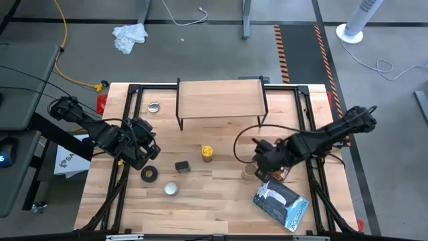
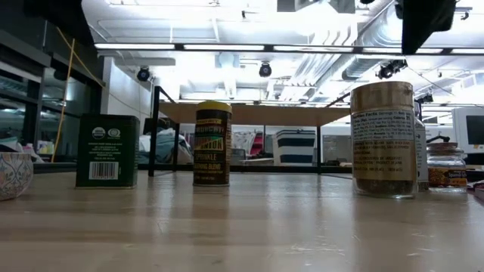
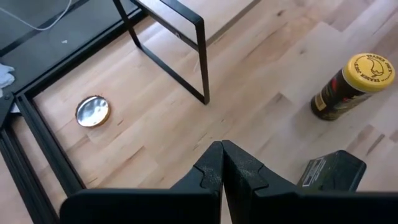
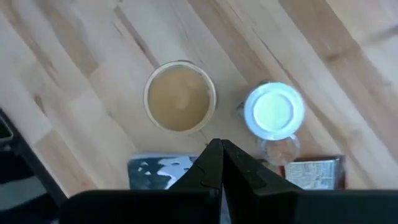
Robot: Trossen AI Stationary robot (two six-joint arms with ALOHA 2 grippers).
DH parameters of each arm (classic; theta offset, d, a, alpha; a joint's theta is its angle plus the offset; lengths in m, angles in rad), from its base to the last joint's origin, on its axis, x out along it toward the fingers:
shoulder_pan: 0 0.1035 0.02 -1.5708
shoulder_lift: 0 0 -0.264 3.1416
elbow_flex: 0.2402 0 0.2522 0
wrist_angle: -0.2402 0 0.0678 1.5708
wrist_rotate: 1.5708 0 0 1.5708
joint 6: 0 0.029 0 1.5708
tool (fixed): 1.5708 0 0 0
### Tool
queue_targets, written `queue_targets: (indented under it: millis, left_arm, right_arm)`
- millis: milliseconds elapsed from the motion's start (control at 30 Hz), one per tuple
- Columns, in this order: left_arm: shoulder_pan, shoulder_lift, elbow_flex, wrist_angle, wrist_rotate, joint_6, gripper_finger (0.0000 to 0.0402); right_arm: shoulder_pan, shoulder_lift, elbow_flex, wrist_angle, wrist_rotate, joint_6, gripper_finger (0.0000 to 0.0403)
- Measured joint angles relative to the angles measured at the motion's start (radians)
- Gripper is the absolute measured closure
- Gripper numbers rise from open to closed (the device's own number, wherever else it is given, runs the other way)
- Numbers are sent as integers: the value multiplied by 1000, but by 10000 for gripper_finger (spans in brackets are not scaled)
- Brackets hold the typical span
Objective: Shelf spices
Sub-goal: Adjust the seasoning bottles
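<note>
The shelf (image 1: 221, 99), a light plank on thin black legs, stands at the table's far middle with nothing on top. On the table stand a yellow-lidded jar (image 1: 207, 153) (image 3: 354, 84), a dark green tin (image 1: 182, 166) (image 2: 107, 149), a tan-lidded jar (image 4: 180, 96) (image 2: 383, 140), a white-capped bottle (image 4: 273, 112) and a small jar (image 2: 446, 166). A brown packet (image 4: 314, 171) lies beside them. My right gripper (image 4: 221, 149) hangs shut above the tan-lidded jar and the white-capped bottle, clear of both. My left gripper (image 3: 222, 149) is shut in the air at the table's left, left of the dark tin.
A black tape roll (image 1: 149, 175) and a round silvery tin (image 1: 172, 189) lie near the left front. Another silvery tin (image 1: 154, 106) (image 3: 93, 111) sits left of the shelf. A blue-and-white bag (image 1: 279, 203) lies at the right front. Black frame rails (image 1: 127, 120) run along the table's sides.
</note>
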Motion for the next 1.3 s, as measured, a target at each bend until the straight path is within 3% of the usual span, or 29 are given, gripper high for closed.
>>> queue_targets:
  millis: [300,467,700,967,1100,1300]
  left_arm:
    - [0,0,0,5,24,-7,401]
    - [0,0,0,5,39,-8,401]
    - [0,0,0,7,48,-9,401]
    - [0,0,0,15,51,-8,401]
    - [0,0,0,15,57,-9,401]
    - [0,0,0,15,60,-8,401]
  right_arm:
    - [15,88,-122,69,-32,132,403]
    - [15,85,-148,200,-30,133,403]
    - [-28,124,-171,463,-15,105,403]
    - [-137,208,-168,893,-104,-118,403]
    - [-158,154,-140,775,-142,-210,403]
    - [-118,0,-134,332,-49,-118,403]
